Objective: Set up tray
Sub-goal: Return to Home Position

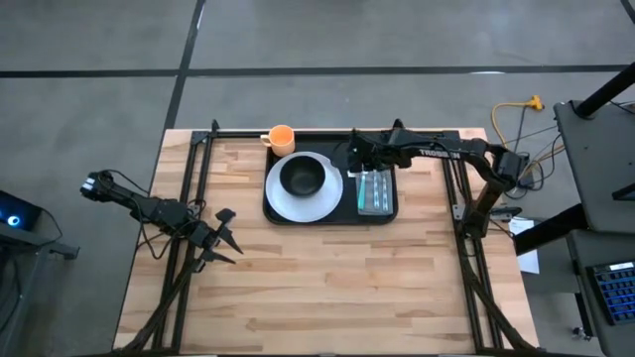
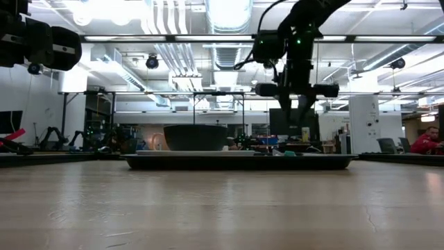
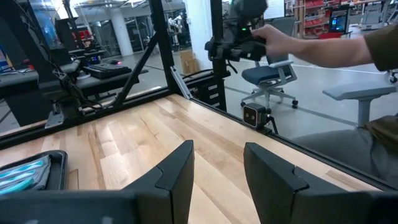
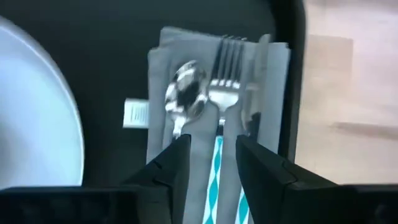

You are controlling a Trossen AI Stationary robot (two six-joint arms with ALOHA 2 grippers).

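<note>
Black tray (image 1: pixel 349 211) at far middle of wooden table (image 1: pixel 327 288), carrying white plate (image 1: pixel 283 203) with dark bowl (image 1: pixel 303 177) and, on the right arm's side, gray napkin (image 1: pixel 375 194); orange cup (image 1: pixel 282 138) at its far corner, on or off the rim unclear. Right gripper (image 4: pixel 212 146) hovers over napkin, fingers parted, grasping nothing, hiding the heads of spoon (image 4: pixel 186 90) and fork (image 4: pixel 227 65) in high view; third piece at napkin's edge hard to make out. Left gripper (image 1: pixel 229 236) near table's left edge, well apart from tray, jaws released, empty. Low view: tray edge-on, plate a thin pale strip above rim. Left wrist view: tray corner cut off; person's forearm (image 3: pixel 323 46), body out of frame
</note>
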